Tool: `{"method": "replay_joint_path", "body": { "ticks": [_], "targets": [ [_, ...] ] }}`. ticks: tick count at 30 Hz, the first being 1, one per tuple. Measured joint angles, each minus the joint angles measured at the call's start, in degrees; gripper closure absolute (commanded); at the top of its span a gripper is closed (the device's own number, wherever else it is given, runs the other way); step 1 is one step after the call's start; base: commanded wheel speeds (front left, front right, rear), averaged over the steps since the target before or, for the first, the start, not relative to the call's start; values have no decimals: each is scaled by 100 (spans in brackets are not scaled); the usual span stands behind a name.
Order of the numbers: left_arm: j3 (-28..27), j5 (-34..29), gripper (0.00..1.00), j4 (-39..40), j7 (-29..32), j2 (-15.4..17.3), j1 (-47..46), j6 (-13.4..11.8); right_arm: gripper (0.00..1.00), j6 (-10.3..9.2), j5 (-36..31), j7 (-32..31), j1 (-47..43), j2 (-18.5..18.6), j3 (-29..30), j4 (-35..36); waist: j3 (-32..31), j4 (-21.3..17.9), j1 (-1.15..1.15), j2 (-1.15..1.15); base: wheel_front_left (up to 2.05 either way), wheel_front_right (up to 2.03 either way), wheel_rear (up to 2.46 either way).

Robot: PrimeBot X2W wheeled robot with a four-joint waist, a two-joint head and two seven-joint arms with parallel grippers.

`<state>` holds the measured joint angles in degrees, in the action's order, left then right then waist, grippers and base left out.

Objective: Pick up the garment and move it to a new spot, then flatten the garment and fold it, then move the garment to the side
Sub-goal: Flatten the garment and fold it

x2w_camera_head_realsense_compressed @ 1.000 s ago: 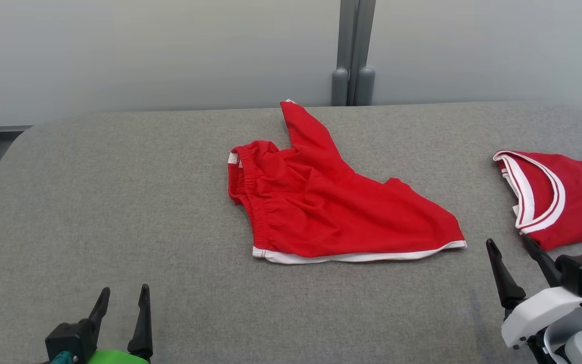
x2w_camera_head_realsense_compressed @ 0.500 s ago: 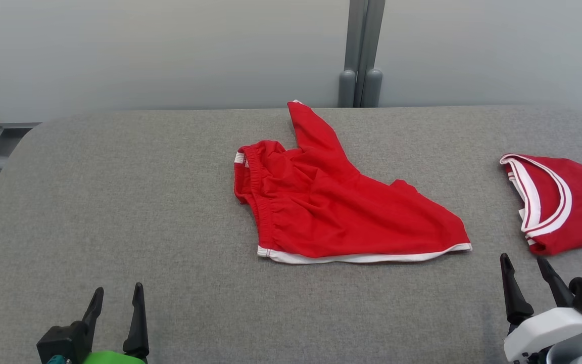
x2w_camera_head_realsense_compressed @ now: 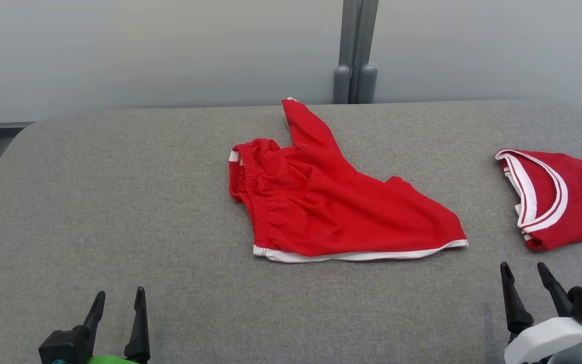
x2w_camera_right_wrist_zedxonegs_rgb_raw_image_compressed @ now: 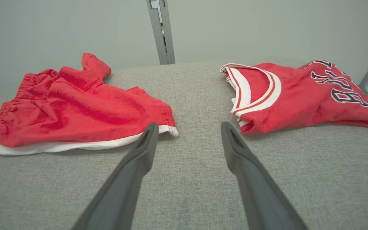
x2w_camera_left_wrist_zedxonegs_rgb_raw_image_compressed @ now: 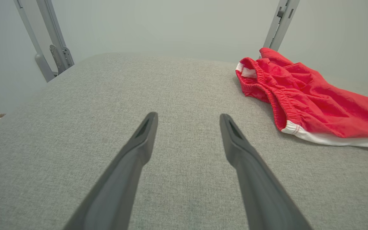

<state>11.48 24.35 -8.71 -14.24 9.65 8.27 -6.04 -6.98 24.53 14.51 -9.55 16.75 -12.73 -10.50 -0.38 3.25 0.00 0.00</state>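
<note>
Hovering by the counter's near corners, the left end effector and right end effector stand wide open, empty.
Crumpled mid-counter lie the red shorts, unflattened; the jersey sits at the right edge, probably leaving working room.

You have on hand, outside the job:
- One red jersey, white-trimmed neck, dark lettering, lying near the right pincer, ahead and slightly right of it.
- One grey fabric table, under that pincer.
- One grey upright post, far ahead, to its left.
</note>
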Motion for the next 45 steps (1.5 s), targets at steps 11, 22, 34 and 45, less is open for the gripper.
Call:
{"method": "replay_joint_path", "body": {
  "ticks": [11, 22, 34, 45],
  "targets": [
    [198, -151, 0, 169, 0, -36, -43, 137, 0, 282, -57, 0, 528, 16, 19, -552, 479, -11, 0, 0, 0, 0, 0],
    [391, -322, 0, 223, -1, -123, -624, 252, 0, 474, 34, 0, 1394, -225, 115, -1292, 1191, 105, 1, 0, 0, 0, 0],
    [310, -352, 0, 74, -1, -155, -823, 256, 19, 817, 14, 1, 1785, -434, 35, -1896, 1386, 401, 1, 0, 0, 0, 0],
    [290, -352, 0, -3, -1, -187, -823, 256, 68, 1001, -40, 9, 1941, -455, 103, -2210, 1364, 386, 1, 0, 0, 0, 0]
  ]
}}
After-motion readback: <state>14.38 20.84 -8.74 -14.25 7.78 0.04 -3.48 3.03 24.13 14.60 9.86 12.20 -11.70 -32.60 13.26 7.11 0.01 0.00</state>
